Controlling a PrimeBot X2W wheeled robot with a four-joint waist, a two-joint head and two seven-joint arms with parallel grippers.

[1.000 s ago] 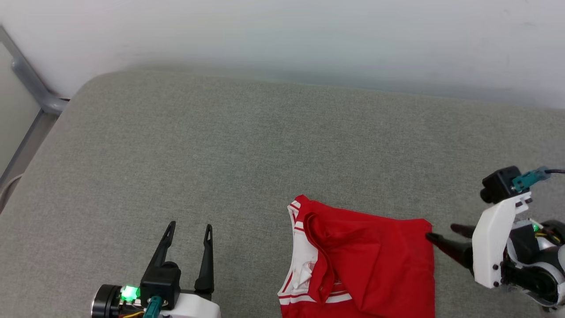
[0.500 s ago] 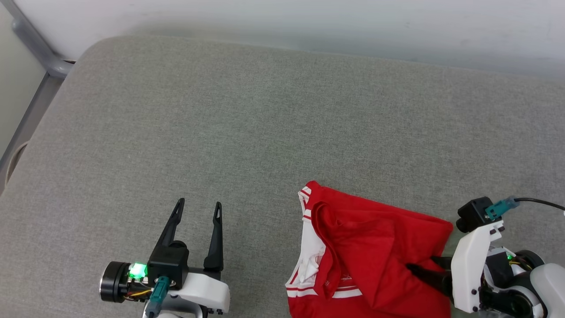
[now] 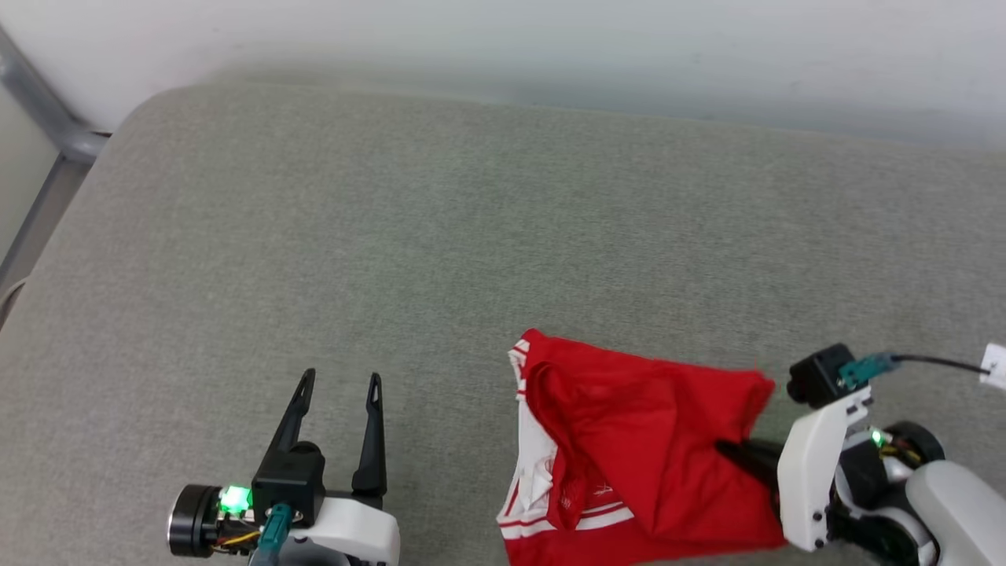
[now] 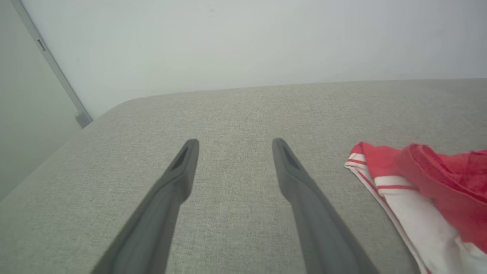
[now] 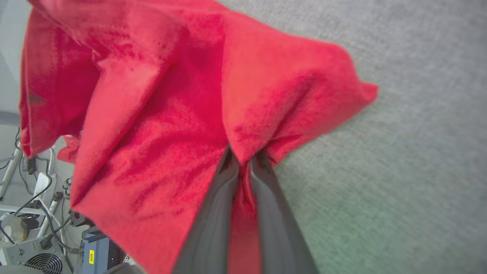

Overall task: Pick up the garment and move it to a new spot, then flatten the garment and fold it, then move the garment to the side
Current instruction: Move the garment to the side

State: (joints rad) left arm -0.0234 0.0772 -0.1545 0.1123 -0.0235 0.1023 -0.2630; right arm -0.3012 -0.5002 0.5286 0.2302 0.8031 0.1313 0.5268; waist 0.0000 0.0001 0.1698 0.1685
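**Right gripper pinches shirt's edge; left gripper stands spread**

The shirt [image 3: 644,448] lies bunched at the front right of the grey cushion [image 3: 393,236], and the bottom edge of the head view cuts off its lower part. Red cloth is uppermost. A white sleeve with red stripes shows along the shirt's left side, and the small print near it is too small to read.

The right gripper [image 3: 735,453] reaches in from the right, its fingers pressed together on a fold at the shirt's right edge. In the head view a dark fingertip shows against the red cloth. In the right wrist view a strip of red cloth shows between the fingers and a fold covers the tips. The cloth there is blurred toward the upper left. Cables and a box with a fan grille [image 5: 34,243] show past the shirt at the lower left, partly hidden.

The left gripper [image 3: 339,381] is at the lower left, well apart from the shirt, its fingers spread with bare cushion showing between them. It does not touch the cushion. In the left wrist view the striped sleeve runs off the right edge. A metal bar [image 3: 47,126] is cut off at the upper left.
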